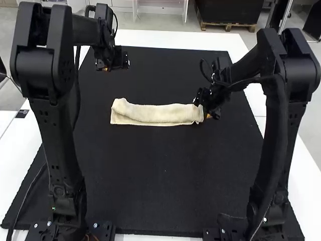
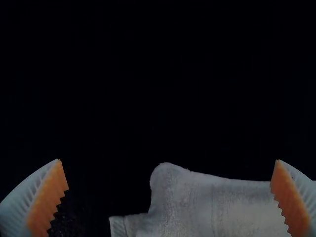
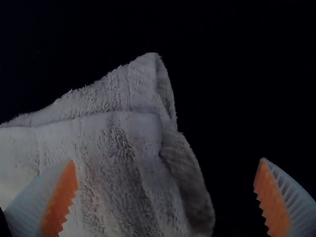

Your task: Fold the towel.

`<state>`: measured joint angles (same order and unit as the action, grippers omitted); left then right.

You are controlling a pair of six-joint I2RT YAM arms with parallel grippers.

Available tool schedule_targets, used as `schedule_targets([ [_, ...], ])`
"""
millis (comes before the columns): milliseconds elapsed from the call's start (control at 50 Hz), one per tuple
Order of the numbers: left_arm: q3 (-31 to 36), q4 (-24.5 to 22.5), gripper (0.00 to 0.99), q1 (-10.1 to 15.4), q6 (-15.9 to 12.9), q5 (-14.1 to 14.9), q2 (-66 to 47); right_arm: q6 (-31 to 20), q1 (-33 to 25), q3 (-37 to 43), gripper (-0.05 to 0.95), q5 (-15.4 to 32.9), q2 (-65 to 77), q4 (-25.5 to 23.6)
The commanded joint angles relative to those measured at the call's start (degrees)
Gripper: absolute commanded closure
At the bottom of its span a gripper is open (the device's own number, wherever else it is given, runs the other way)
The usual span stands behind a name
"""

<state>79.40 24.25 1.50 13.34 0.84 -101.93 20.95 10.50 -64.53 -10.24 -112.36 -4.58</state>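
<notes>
On black mat (image 1: 165,175), long folded fuzzy towel (image 1: 160,115); left pincer (image 1: 115,64), right pincer (image 1: 205,108) both spread apart

Table: white top (image 1: 175,38), bright along its edges in the high view
Mat: 1 black sheet (image 1: 150,186), covering most of the tabletop
Floor: pale grey, smooth (image 1: 160,26)
Pallet: 1, wooden (image 1: 228,25), under a big black block (image 1: 229,11)
Stand: white, thin-legged (image 1: 186,11), beyond the table
Light: very dim in the 2 wrist views
</notes>
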Motion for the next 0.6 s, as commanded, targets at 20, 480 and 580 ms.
schedule_targets([
  [20, 1.46, -0.08, 0.026, -0.09, 0.54, 0.04, 1.38, -0.82, -0.13, -1.39, 0.08, 0.75, 0.12, 0.1],
  [480, 1.55, -0.08, 0.026, -0.18, 0.54, 0.13, 1.91, -1.0, 2.77, -2.09, 0.08, 0.75, -2.52, 0.62],
  [580, 1.46, -0.17, 0.026, -0.35, 0.54, 0.13, 2.0, -1.0, 3.21, -2.44, 0.08, 0.75, -2.61, 0.62],
])
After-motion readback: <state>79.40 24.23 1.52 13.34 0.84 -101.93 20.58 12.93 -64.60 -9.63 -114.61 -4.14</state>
